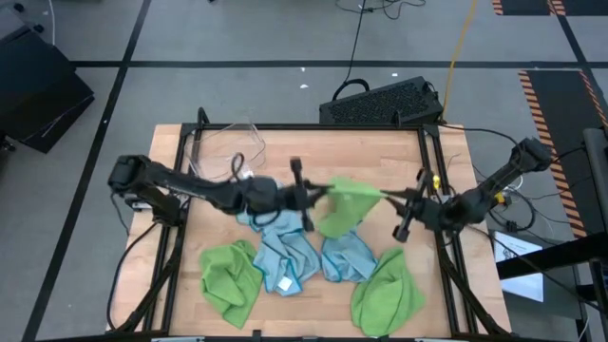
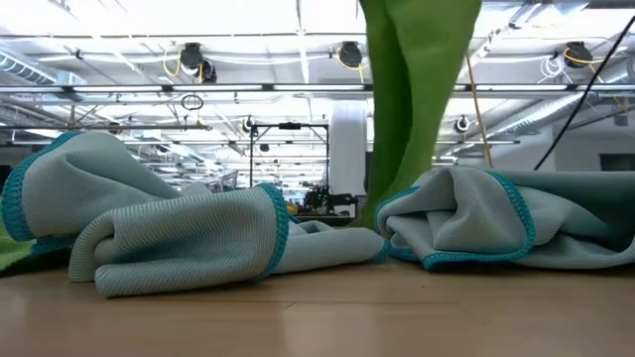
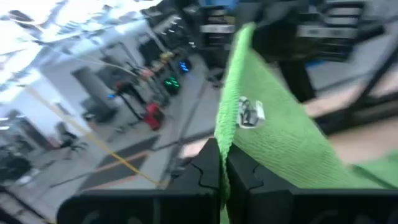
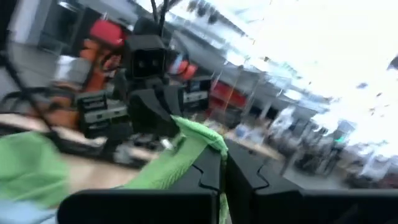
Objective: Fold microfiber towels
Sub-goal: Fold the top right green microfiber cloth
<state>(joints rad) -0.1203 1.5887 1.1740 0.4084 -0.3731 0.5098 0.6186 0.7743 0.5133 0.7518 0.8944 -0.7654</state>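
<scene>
Lime green microfiber towel (image 1: 344,204) hangs stretched above the desk (image 1: 380,152) middle, its opposite corners clamped by the left claw (image 1: 306,195) and right claw (image 1: 404,201), over crumpled blue towels (image 1: 285,252) and green towels (image 1: 231,275).

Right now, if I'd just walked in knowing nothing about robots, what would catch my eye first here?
Probably the lime green towel held up in the air above the middle of the table, stretched between the left gripper and the right gripper, each shut on one edge. Below it, toward the table's near edge, lie crumpled light blue towels flanked by two more green towels.
</scene>
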